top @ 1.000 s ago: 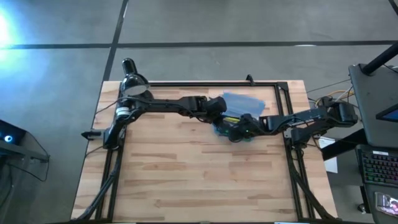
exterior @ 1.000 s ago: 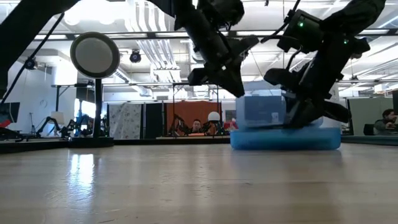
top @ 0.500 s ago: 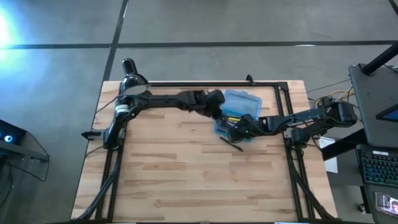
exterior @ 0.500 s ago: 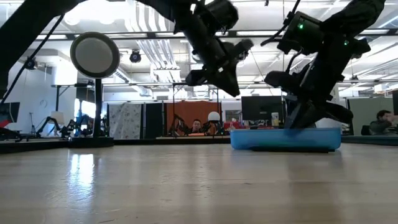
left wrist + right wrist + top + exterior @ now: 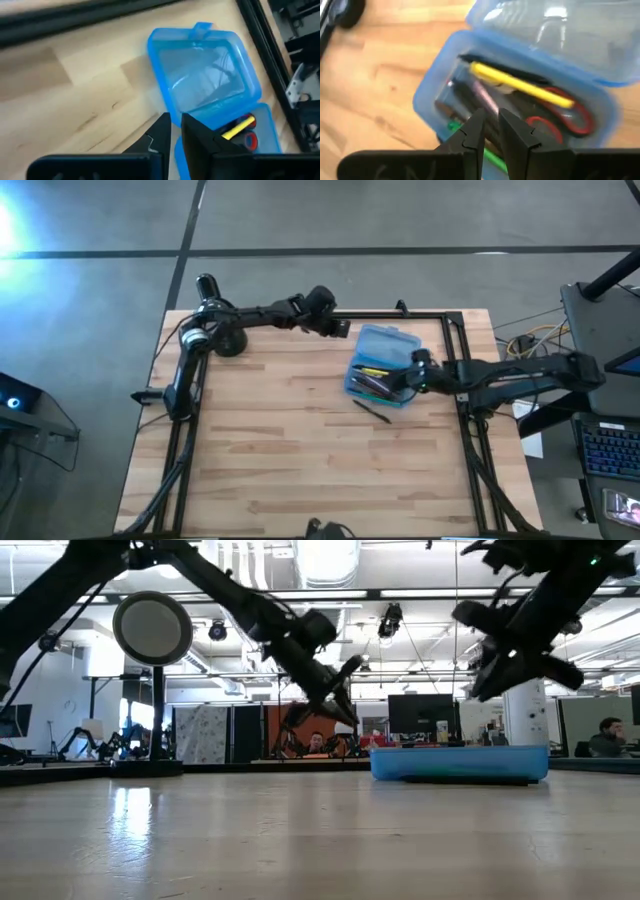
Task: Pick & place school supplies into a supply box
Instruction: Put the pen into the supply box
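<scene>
While one black pen (image 5: 371,411) is lying beside the box (image 5: 383,365), you are hovering the right pincer (image 5: 412,372), nearly closed and empty; go for that pen.

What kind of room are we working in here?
Likely an open-plan lab or office: exposed ceiling ducts, desks with monitors behind the table, and a seated person.

Two slim black jointed arms, black cables along the links, tapered dark fingers (image 5: 512,132), small green indicator light
</scene>
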Controlling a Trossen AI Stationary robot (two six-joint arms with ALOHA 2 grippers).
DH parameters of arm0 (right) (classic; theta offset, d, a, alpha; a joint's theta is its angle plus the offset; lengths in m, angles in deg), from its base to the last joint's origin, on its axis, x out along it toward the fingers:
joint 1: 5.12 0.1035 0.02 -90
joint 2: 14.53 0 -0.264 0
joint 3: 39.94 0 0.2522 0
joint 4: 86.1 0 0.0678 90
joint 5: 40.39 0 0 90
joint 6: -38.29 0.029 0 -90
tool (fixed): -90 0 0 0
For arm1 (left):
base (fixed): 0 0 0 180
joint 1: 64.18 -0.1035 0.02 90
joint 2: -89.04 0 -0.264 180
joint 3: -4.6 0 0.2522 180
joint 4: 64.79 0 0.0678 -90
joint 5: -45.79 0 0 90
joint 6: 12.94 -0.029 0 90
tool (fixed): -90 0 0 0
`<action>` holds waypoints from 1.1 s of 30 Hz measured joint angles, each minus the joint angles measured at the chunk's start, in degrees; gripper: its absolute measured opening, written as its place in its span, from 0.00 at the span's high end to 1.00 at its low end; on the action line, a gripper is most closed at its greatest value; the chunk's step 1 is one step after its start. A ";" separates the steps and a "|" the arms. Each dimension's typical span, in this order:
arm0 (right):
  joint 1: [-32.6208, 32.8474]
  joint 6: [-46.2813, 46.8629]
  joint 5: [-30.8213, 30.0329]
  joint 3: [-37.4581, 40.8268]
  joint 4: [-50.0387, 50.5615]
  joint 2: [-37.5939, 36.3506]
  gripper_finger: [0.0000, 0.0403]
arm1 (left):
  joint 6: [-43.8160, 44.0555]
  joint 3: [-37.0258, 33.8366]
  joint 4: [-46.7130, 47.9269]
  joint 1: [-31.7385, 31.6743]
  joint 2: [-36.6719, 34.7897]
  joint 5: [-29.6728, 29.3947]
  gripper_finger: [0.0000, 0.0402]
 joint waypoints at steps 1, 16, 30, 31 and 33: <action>-0.55 1.01 -0.48 -0.32 2.46 -1.63 0.88 | 1.10 -0.93 -0.87 -0.65 0.20 1.35 0.93; -23.95 -4.92 8.64 2.47 12.82 -4.53 0.56 | 3.50 0.47 -2.10 0.55 5.32 7.81 0.93; -36.97 -13.77 17.18 4.87 4.91 2.39 0.44 | 2.53 0.26 3.25 6.24 5.10 4.20 0.93; -36.66 -14.33 17.93 4.57 5.25 2.46 0.44 | 2.48 0.26 3.43 6.51 5.01 4.27 0.93; -35.07 -15.49 19.04 3.66 6.28 1.43 0.44 | 1.15 0.26 5.04 6.90 4.81 4.21 0.93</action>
